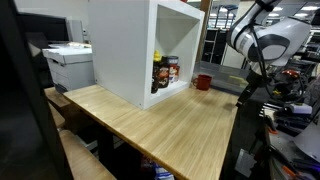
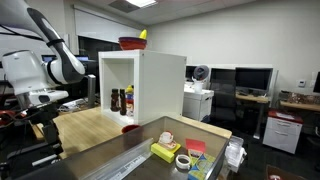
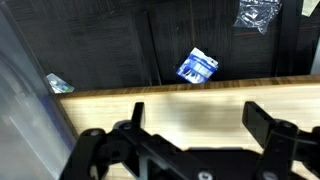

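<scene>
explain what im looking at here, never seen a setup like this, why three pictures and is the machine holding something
It is one moment seen by three cameras. Two stand in the room and show a white robot arm beside a wooden table. The third sits on the arm's wrist and looks down past its hand, whose two dark fingers stand wide apart over the table's edge. The hand is open and holds nothing.

On the table stands a white open-fronted box with bottles inside, and a small red cup beside it. In an exterior view a red bowl rests on top of the box. The wrist view also shows a blue and white packet on the dark floor beyond the table.
</scene>
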Motion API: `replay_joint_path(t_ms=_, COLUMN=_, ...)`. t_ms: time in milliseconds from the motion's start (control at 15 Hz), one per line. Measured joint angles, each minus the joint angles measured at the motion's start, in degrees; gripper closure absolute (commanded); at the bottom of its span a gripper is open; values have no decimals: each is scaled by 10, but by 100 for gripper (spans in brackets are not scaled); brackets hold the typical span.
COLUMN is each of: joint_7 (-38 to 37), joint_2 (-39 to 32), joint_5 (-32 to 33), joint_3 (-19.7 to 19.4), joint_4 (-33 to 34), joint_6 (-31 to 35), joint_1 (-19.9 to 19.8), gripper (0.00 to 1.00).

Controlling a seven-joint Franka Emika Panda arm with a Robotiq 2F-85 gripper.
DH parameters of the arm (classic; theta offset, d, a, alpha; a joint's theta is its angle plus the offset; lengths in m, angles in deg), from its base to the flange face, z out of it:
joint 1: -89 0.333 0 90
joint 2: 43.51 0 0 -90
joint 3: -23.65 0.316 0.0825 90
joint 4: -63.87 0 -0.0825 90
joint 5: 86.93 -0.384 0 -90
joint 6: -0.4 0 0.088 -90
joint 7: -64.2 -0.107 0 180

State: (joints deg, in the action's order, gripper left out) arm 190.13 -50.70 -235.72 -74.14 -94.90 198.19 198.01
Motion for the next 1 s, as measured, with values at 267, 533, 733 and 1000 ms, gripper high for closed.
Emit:
replay_joint_path(t_ms=267, joint_7=-14, joint_2=-2, joint_5=0, joint_3=3, joint_4=0, joint_6=0, joint_1=4, gripper=0)
replay_joint_path(t_ms=533, joint_7=-41, joint_2=-4, joint_5=0, joint_3=-1, joint_4=0, joint_6=0, joint_1=28, gripper=0)
replay_joint_path(t_ms=733, joint_7=-67, joint_2=-8, joint_5=0, joint_3=-16, joint_4=0, joint_6=0, joint_1=65, gripper=0)
replay_joint_path(t_ms=1000, joint_7=-84, joint_2=-13, joint_5=0, joint_3=-52, joint_4=0, joint_6=0, joint_1=116, gripper=0)
